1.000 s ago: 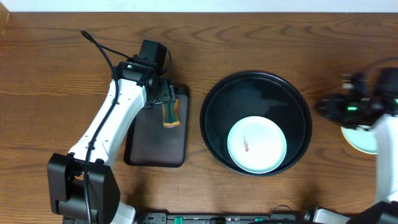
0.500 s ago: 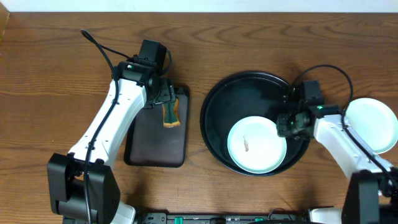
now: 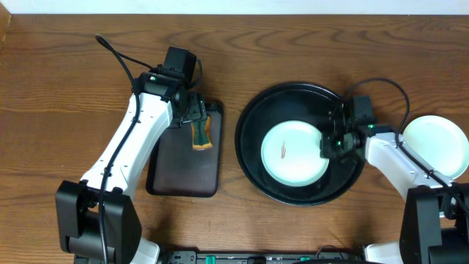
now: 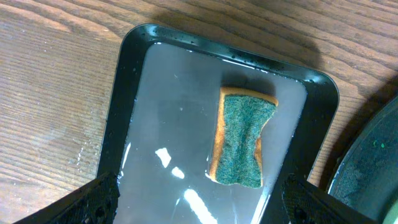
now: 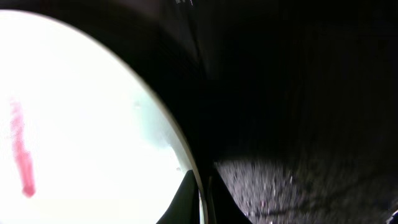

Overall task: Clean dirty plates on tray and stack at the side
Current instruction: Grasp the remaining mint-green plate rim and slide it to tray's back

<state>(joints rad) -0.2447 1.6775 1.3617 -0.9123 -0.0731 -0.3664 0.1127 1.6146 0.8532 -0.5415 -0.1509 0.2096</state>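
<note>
Since 0.5 s ago the plate (image 3: 293, 167) has slid up and left to the middle of the tray (image 3: 249, 147), the right gripper (image 3: 331, 143) following at its right rim. Pale mint-white, it carries 1 short reddish smear (image 5: 18, 149). Bare black tray shows all round it. Whether the right fingers pinch the rim I cannot tell. Another pale plate (image 3: 440, 143) lies on the table just right of the tray. The left gripper (image 4: 202, 211) hangs spread wide above the sponge (image 4: 242, 140) in the wet rectangular tray (image 4: 124, 93).
</note>
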